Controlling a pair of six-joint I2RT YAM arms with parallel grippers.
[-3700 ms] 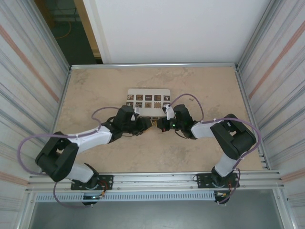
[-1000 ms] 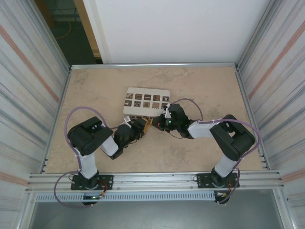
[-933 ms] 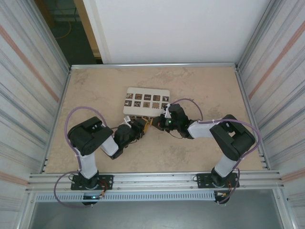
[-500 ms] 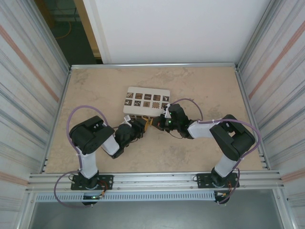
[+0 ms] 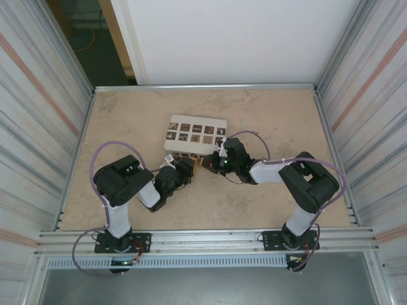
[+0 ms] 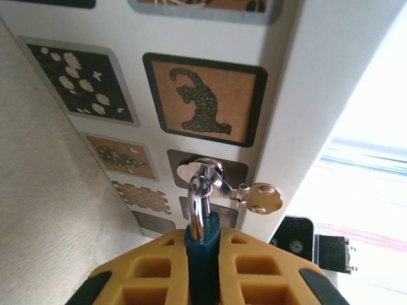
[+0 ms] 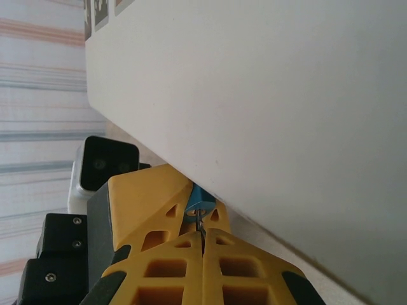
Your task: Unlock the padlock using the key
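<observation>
Blue plastic shows between the yellow fingers [image 6: 159,267] of the left gripper [image 6: 203,236], which is clamped tight on the body of the padlock [image 6: 203,249]. The silvery shackle [image 6: 198,210] rises out of that grip and runs up to a small bright ring against the patterned face of the white box [image 6: 305,95]. A small round-headed metal tag [image 6: 264,197] hangs just beside the shackle, at the box's edge.

From the right wrist, the right gripper [image 7: 202,236] has its two yellow fingers pressed together on a thin dark sliver of metal, which looks to be the key [image 7: 200,222], though it is too small to be sure. Its tip touches the exposed blue corner of the padlock [image 7: 202,202], which is held between the yellow fingers of the left gripper [image 7: 152,197], beside the plain side of the white box [image 7: 286,95].

From above, the two grippers meet nose to nose at the near edge of the white box [image 5: 196,133], the left gripper [image 5: 188,166] coming in from the left with its arm folded back and the right gripper [image 5: 207,164] from the right. The padlock sits between them, too small to make out there. The box lies flat on the beige table [image 5: 127,121]
</observation>
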